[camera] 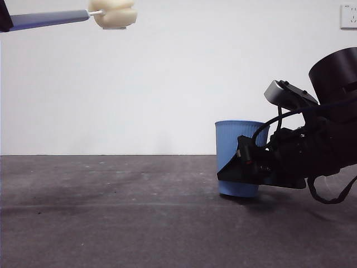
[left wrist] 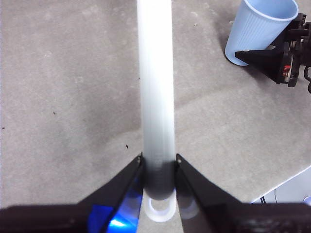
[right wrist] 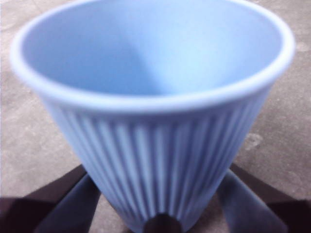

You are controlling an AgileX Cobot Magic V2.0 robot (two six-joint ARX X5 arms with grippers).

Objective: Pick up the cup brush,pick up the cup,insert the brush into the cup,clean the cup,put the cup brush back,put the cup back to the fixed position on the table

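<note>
One ribbed blue cup (camera: pixel 240 162) is pinched by the right gripper (camera: pixel 245 167); one smooth-handled, sponge-headed cup brush (camera: pixel 111 14) is clamped by the left gripper (left wrist: pixel 158 167).

The dark, scuffed table (camera: pixel 111 223) carries the blue cup (camera: pixel 237 162), which seemingly rests upright on it.

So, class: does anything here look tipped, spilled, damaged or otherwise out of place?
Nothing stands out. The cup stands upright on the table with the right gripper around it, empty inside. The left gripper holds the cup brush aloft, apart from the cup.
</note>
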